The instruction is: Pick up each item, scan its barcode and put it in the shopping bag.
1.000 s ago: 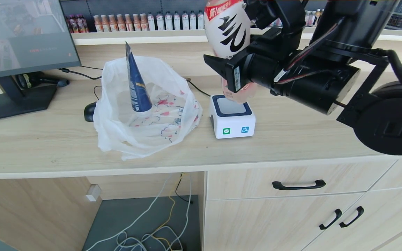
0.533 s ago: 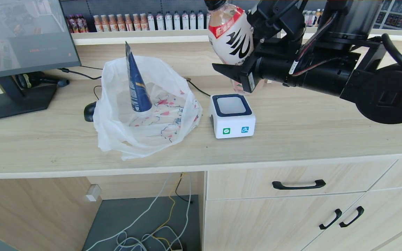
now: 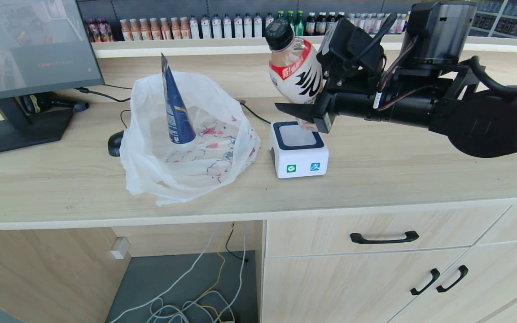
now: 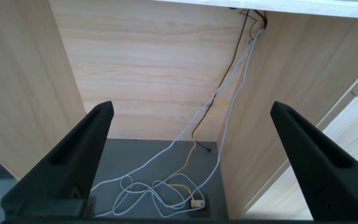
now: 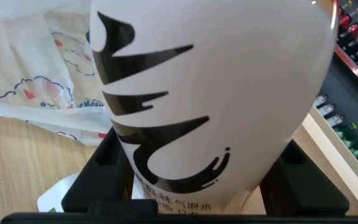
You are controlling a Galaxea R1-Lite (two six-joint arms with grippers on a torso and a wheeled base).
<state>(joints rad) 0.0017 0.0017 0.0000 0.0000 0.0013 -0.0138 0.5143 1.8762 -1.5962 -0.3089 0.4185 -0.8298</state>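
Clamps the white plastic drink bottle with red band and black cap (image 3: 295, 74) in the right gripper (image 3: 307, 115), lower than a second ago, cap now inside the head view. Holds it upright just over the rear rim of the white cube scanner (image 3: 298, 152), beside the translucent plastic shopping bag (image 3: 236, 134). Hides the bottle's base behind a finger; cannot tell whether touching. Keeps left gripper (image 4: 188, 155) spread, gripping nothing, below the light wooden counter (image 3: 397, 166)

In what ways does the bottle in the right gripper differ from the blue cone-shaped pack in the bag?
The bottle is white with black strokes and a black cap; the cone pack is dark blue and pointed. The bottle is held in the right gripper above the scanner; the cone pack stands in the shopping bag, untouched. Both are roughly upright.
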